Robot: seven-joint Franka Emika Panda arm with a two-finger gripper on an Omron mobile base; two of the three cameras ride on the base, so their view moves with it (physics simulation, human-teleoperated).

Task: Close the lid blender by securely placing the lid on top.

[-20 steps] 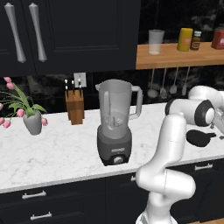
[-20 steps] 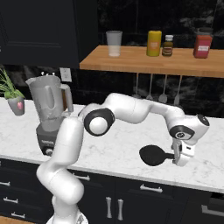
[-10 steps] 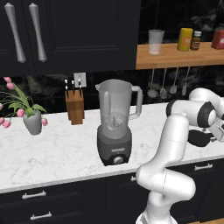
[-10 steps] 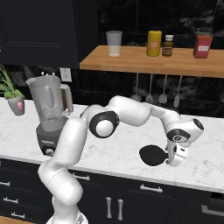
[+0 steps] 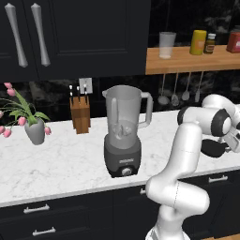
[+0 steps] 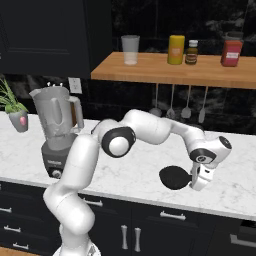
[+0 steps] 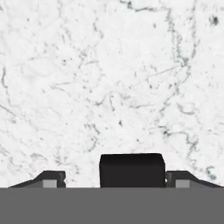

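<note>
On the white marble surface [image 6: 135,175] the black lid [image 6: 175,177] lies at the 3 o'clock end, well apart from the uncovered blender [image 6: 56,131], with the end effector [image 6: 196,181] lowered around its edge, fingers apart, not visibly clamped.

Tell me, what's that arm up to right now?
Tool down at lid on counter, fingers astride its edge. Blender open, far along counter. Path clear.
</note>
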